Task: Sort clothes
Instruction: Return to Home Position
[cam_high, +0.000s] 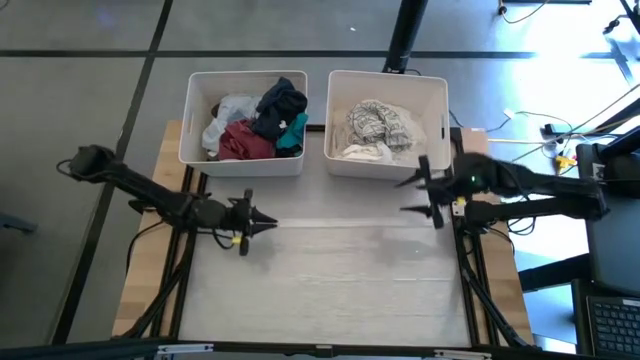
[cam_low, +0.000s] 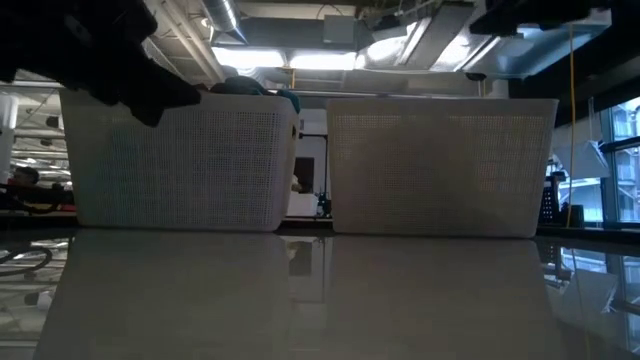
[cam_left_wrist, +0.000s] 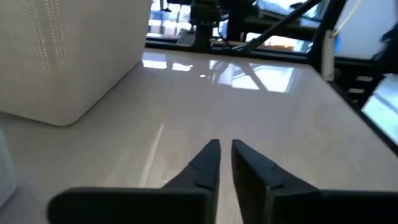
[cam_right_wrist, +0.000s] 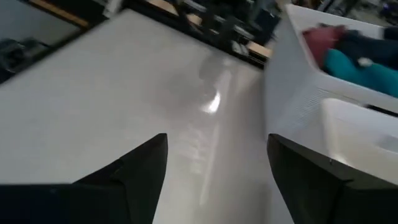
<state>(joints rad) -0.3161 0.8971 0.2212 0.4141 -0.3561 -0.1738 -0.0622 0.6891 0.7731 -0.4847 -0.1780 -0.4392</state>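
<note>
The clothes lie in two white bins at the table's far edge. The left bin (cam_high: 243, 122) holds maroon (cam_high: 243, 143), dark (cam_high: 281, 107), teal (cam_high: 293, 135) and light grey (cam_high: 228, 112) garments. The right bin (cam_high: 387, 125) holds a black-patterned white garment (cam_high: 378, 122) and a white one (cam_high: 364, 152). My left gripper (cam_high: 272, 226) is shut and empty above the table's left part, its tips (cam_left_wrist: 225, 149) nearly together. My right gripper (cam_high: 408, 195) is open and empty in front of the right bin; its fingers stand wide apart in the right wrist view (cam_right_wrist: 217, 162).
The pale table top (cam_high: 350, 280) stretches in front of the bins between the two arms. The two bins stand side by side in the low view, left (cam_low: 180, 155) and right (cam_low: 440, 165). Cables and equipment (cam_high: 560, 145) lie beyond the table's right edge.
</note>
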